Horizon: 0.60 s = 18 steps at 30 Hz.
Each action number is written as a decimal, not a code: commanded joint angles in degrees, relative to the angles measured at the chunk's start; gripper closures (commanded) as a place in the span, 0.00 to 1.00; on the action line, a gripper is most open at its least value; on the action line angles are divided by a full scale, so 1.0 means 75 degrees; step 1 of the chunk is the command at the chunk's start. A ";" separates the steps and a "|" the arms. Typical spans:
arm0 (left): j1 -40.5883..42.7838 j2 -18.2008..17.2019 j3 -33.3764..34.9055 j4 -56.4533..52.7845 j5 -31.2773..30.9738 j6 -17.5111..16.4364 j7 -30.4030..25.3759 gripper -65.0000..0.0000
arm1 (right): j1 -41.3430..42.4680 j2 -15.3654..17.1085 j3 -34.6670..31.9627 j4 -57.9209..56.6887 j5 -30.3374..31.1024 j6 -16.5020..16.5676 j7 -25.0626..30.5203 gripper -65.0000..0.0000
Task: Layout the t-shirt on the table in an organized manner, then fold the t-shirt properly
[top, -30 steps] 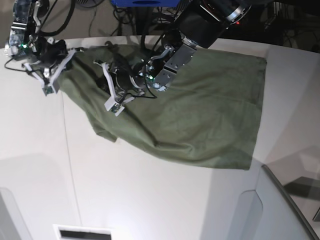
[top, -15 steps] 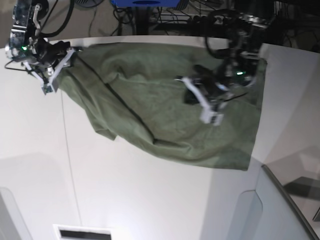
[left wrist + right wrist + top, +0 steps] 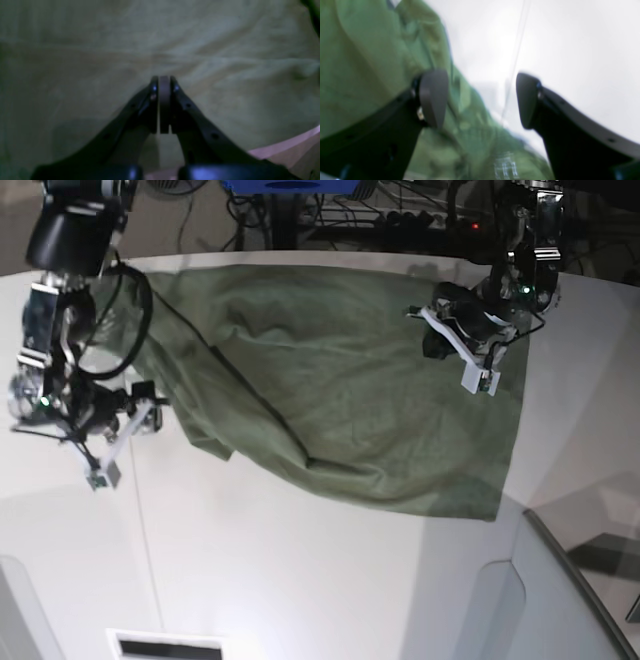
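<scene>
Limp, light t-shirt (image 3: 340, 390) on surface (image 3: 300, 580); best pinched at hem corners.
Left claw (image 3: 161, 82) clenched empty; right claw (image 3: 480, 100) released.

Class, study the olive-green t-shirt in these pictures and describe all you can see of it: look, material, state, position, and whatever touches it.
The t-shirt is plain olive-green soft cloth with no print. It lies spread on the white table, wrinkled, with a long diagonal fold ridge and a bunched near-left corner. Its right edge is fairly straight. The left gripper, shut, hangs over its upper right part; contact is unclear. The right gripper, open, is beside its left edge, holding nothing.
</scene>
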State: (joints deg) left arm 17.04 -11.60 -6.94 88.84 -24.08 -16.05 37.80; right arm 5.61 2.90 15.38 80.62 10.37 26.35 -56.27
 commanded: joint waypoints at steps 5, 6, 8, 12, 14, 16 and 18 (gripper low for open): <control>-0.0004 0.0016 0.0005 0.0140 -0.0090 -0.0034 -0.0123 1.00 | 0.0911 0.0077 0.0019 -0.1577 0.0065 0.0326 0.0651 0.40; -0.0004 0.0016 0.0005 0.0105 -0.0090 -0.0034 -0.0123 1.00 | 0.0993 0.0077 0.0019 -0.1858 0.0065 0.0326 0.0769 0.40; -0.0004 0.0016 -0.0018 0.0093 -0.0078 -0.0034 -0.0123 1.00 | 0.1122 0.0077 0.0019 -0.2316 0.0065 0.0337 0.1027 0.40; -0.0004 0.0016 -0.0042 0.0093 -0.0066 -0.0034 -0.0123 1.00 | 0.1228 0.0065 0.0019 -0.2726 0.0065 0.0337 0.1156 0.40; -0.0004 0.0005 -0.0042 0.0093 -0.0054 -0.0034 -0.0123 1.00 | 0.1228 0.0065 0.0019 -0.2749 0.0065 0.0337 0.1167 0.46; -0.0004 0.0005 -0.0042 0.0093 -0.0043 -0.0034 -0.0123 1.00 | 0.1228 0.0065 0.0019 -0.2749 0.0065 0.0337 0.1179 0.64; -0.0015 0.0005 -0.0042 0.0082 -0.0043 -0.0034 -0.0123 1.00 | 0.1239 0.0065 0.0019 -0.2749 0.0065 0.0314 0.1144 0.89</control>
State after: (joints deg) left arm 17.28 -11.05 -7.05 88.73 -24.03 -16.25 37.78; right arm 13.45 2.98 15.49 59.11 10.26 28.45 -48.18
